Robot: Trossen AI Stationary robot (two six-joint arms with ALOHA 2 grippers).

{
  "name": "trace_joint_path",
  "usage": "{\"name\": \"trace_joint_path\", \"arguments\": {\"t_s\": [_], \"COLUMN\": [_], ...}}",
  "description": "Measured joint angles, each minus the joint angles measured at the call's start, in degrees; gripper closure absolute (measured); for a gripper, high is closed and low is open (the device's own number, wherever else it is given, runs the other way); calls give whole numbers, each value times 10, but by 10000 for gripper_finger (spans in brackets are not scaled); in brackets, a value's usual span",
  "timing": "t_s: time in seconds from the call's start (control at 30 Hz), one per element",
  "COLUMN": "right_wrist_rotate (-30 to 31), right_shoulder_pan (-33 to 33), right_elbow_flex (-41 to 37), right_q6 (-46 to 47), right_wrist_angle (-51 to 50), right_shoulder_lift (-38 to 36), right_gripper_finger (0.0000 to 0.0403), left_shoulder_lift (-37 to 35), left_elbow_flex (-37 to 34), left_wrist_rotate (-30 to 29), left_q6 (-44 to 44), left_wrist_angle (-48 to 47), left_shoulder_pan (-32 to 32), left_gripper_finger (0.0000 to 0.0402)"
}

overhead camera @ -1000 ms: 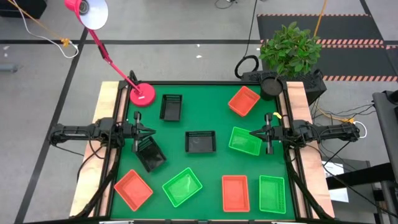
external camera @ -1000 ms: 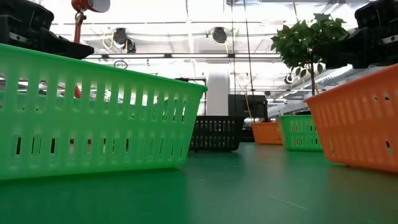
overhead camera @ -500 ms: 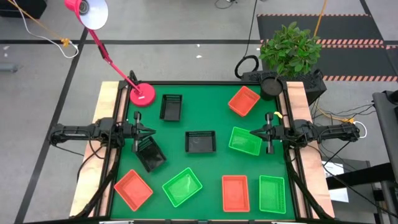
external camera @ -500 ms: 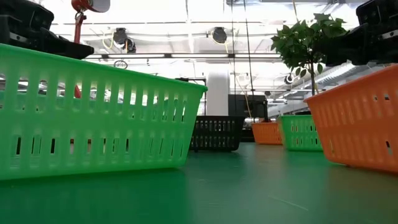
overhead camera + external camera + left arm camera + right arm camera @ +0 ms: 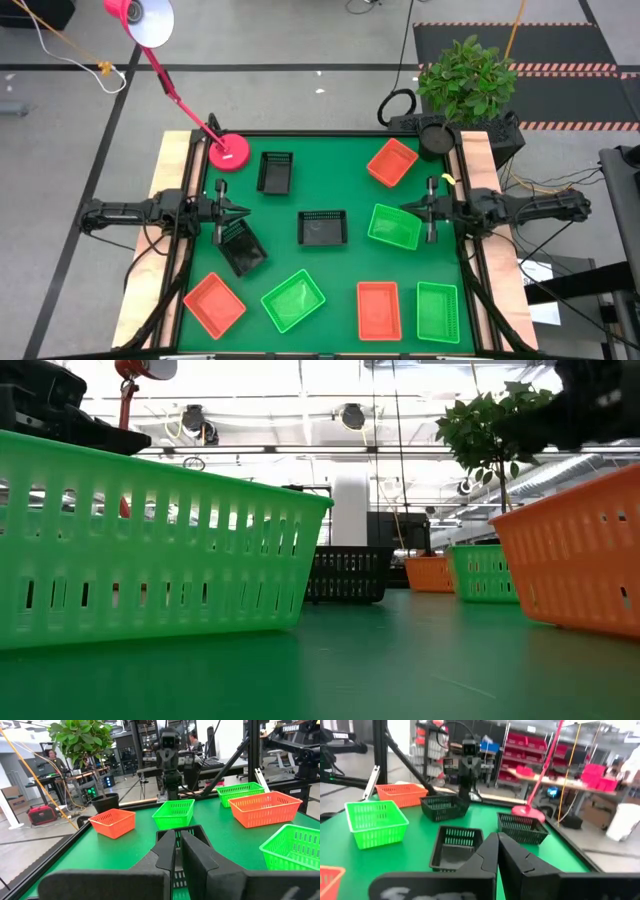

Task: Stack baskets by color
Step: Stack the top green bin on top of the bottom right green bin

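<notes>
- A green mat (image 5: 330, 190) is covering the table; a potted plant (image 5: 466, 78) and pink lamp base (image 5: 229, 152) are sitting at its far corners.
- Nine mesh-sided plastic baskets (image 5: 322, 227) are lying scattered, unstacked, long axes pointing every way.
- The left gripper (image 5: 238, 210) and right gripper (image 5: 408, 211) are hovering clenched, empty, at opposite edges.

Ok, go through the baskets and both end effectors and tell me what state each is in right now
Black baskets: three, apart, unstacked.
Red-orange baskets: three, scattered, unstacked.
Green baskets: three, separate, unstacked.
Left end effector: shut, empty, at the table's left edge.
Right end effector: shut, empty, by the right edge.
</notes>
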Motion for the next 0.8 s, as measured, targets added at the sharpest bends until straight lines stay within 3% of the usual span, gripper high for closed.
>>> {"name": "trace_joint_path", "arguments": {"t_s": [0.27,0.63,0.8], "right_wrist_rotate": [0,-2,-40], "right_shoulder_pan": [0,-7,-28], "right_elbow_flex": [209,505,625], "right_q6": [24,-22,-64], "right_wrist_angle": [-161,-387,-534], "right_shoulder_lift": [149,367,459], "right_gripper_finger": [403,403,403], "left_shoulder_lift": [0,0,0], "left_elbow_flex": [0,0,0], "left_wrist_rotate": [0,0,0], "left_q6": [0,0,0], "left_wrist_angle": [0,0,0], "left_shoulder_pan": [0,0,0], "left_gripper_finger": [371,371,371]}}
